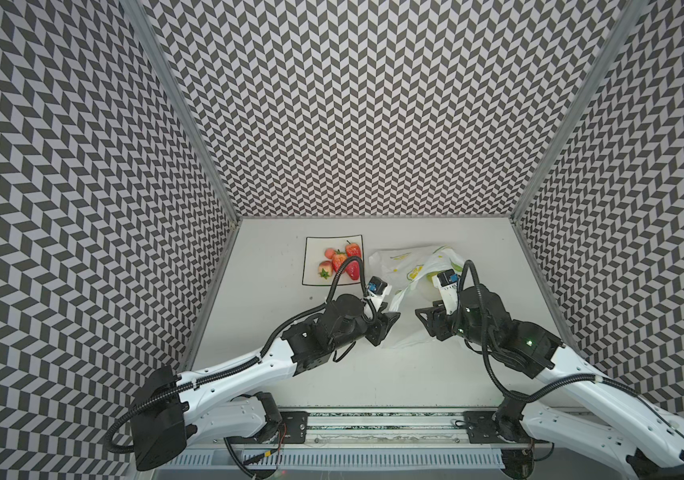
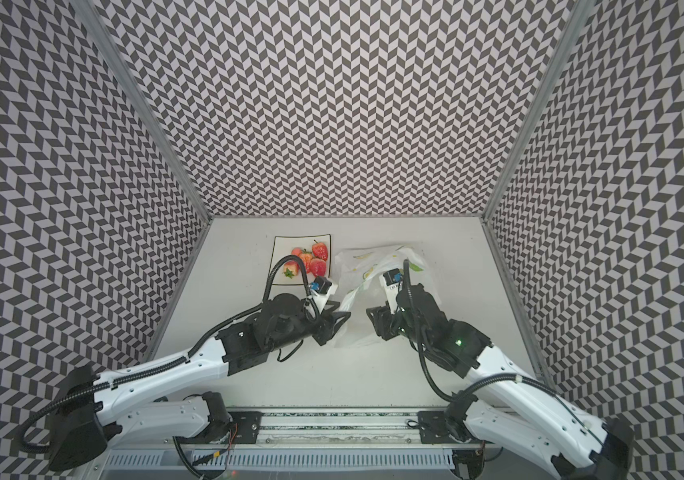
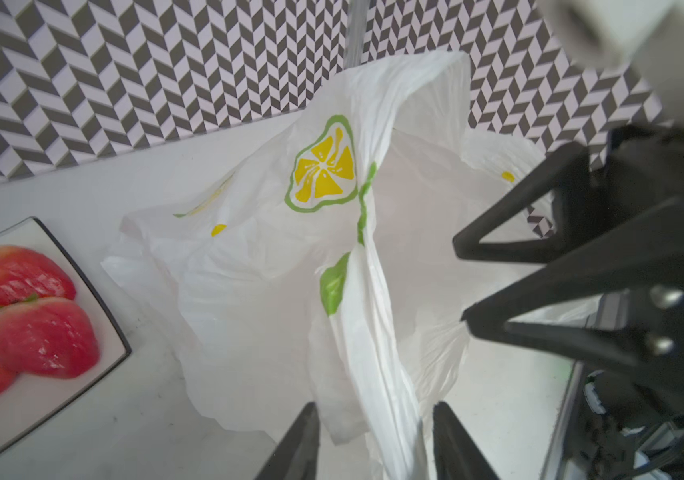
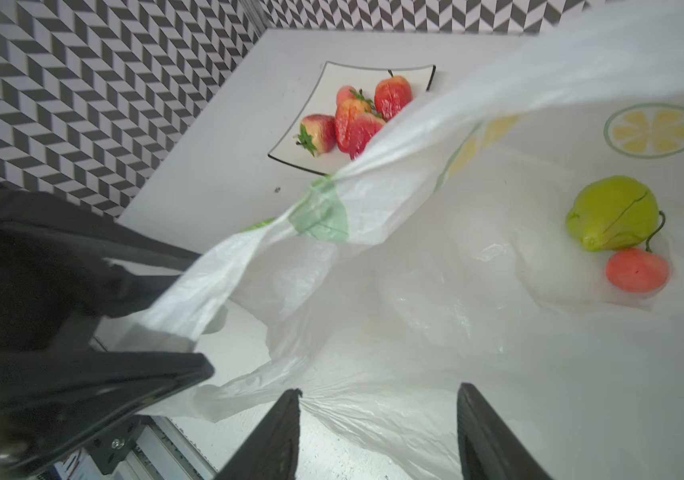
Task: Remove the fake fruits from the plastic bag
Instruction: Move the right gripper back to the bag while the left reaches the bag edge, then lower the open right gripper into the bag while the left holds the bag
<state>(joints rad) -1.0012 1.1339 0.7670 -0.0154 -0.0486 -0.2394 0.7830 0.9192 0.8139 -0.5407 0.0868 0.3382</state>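
The white plastic bag (image 1: 410,259) (image 2: 367,262) lies right of the plate with its mouth toward both arms. In the right wrist view a yellow-green pear (image 4: 612,212) and a pinkish-red cherry (image 4: 637,270) lie deep inside the bag (image 4: 435,291). Several strawberries (image 1: 342,262) (image 4: 356,120) (image 3: 37,332) rest on the plate. My left gripper (image 1: 388,326) (image 3: 373,409) is open, and a twisted bag handle runs between its fingers. My right gripper (image 1: 423,320) (image 4: 379,392) is open at the bag's mouth over the lower film, and one fingertip touches the film.
A flat white square plate with a black rim (image 1: 311,245) (image 4: 344,75) sits at the back left of the white table. Patterned walls close in the left, back and right sides. The two grippers face each other closely near the bag's front edge.
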